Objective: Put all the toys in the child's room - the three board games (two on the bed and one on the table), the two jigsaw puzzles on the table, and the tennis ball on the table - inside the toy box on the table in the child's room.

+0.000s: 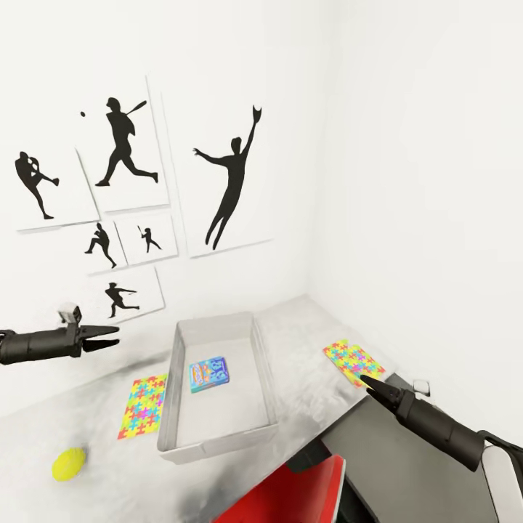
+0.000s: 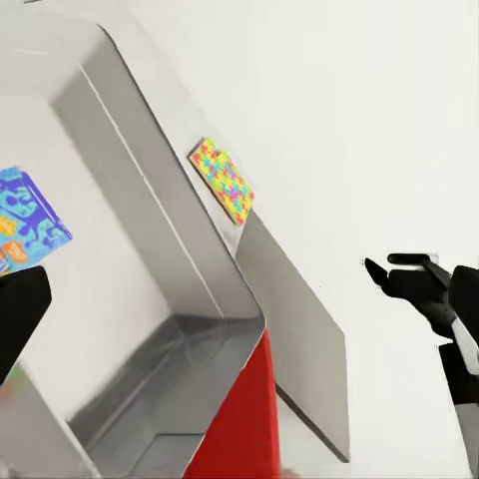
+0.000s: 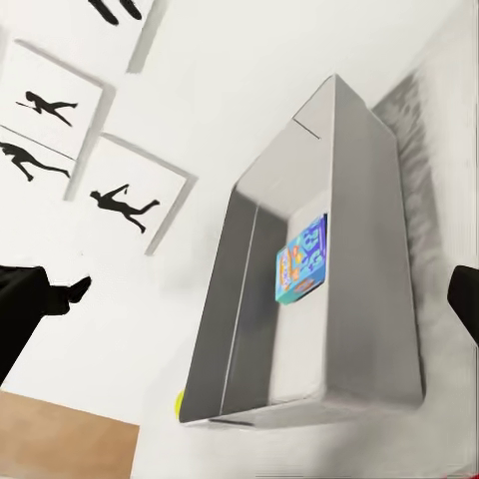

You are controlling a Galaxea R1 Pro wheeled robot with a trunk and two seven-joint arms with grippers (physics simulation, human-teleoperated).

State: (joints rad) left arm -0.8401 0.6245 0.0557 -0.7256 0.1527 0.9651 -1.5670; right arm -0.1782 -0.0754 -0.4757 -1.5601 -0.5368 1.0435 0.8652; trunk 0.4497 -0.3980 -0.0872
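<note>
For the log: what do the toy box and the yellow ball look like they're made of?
Toy box: looks like shiny grey sheet metal, with thin flared walls and folded rims; plastic is possible. Tennis ball: yellow-green with a dull, faintly fuzzy look, probably felt, though the render is too coarse to confirm.

The toy box [image 1: 218, 428] stands open-topped on the table [image 1: 305, 341], its floor bare around one board game [image 1: 209, 374] lying flat. Its raised walls block sideways entry. A jigsaw [image 1: 143, 407] lies just left of it, another [image 1: 354, 361] well right. A red chair [image 1: 298, 494] stands at the table's near edge.
</note>
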